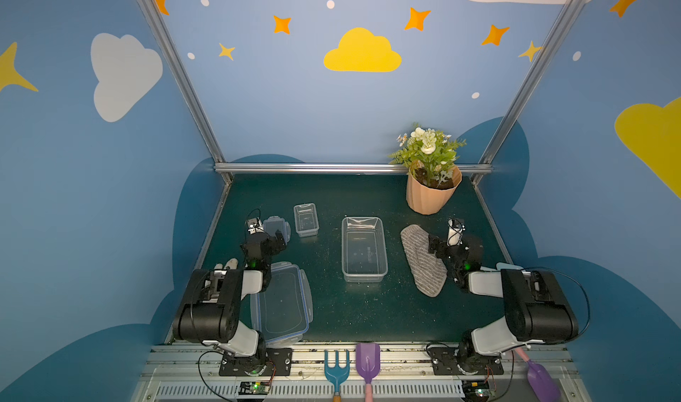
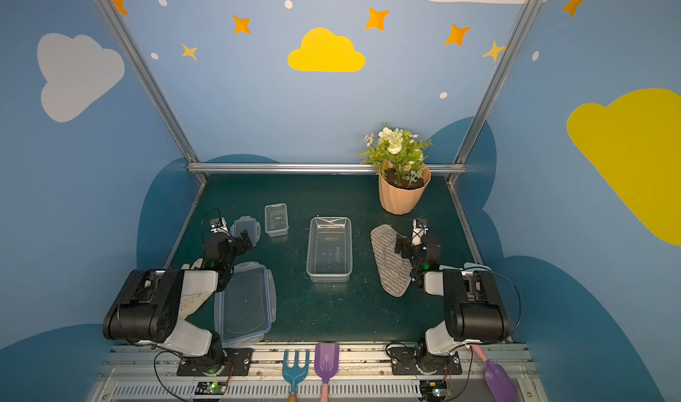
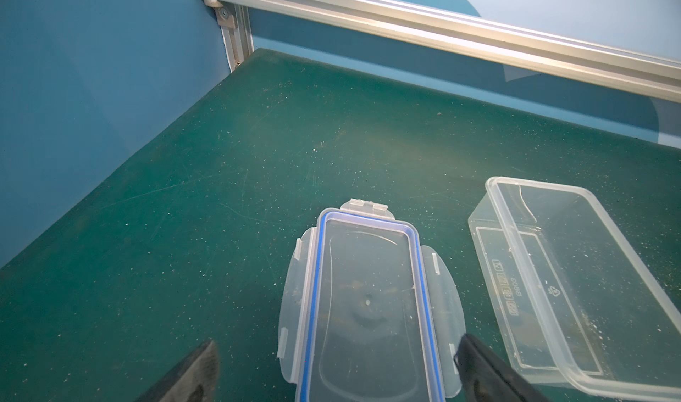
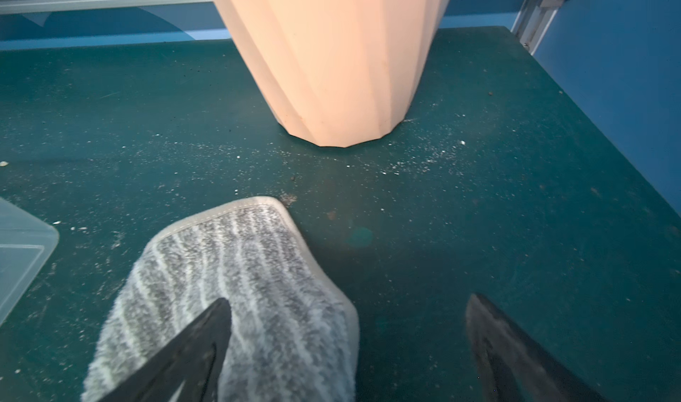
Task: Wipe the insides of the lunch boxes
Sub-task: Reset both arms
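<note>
Left gripper point(image 3: 337, 343): jaws wide apart, empty, straddling the small blue-trimmed lid point(image 3: 368, 271). Right gripper point(image 4: 350, 300): jaws wide apart, empty; one finger is over the grey striped cloth point(image 4: 239, 271), contact cannot be determined. Large lunch box point(image 1: 364, 249): centre. Small lunch box point(image 1: 306, 219): far left, just right of the lid.

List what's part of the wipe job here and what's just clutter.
Job: large lunch box, small lunch box, grey striped cloth.
Lying about: large lid, small lid, flower pot, blue rake, purple shovel.
</note>
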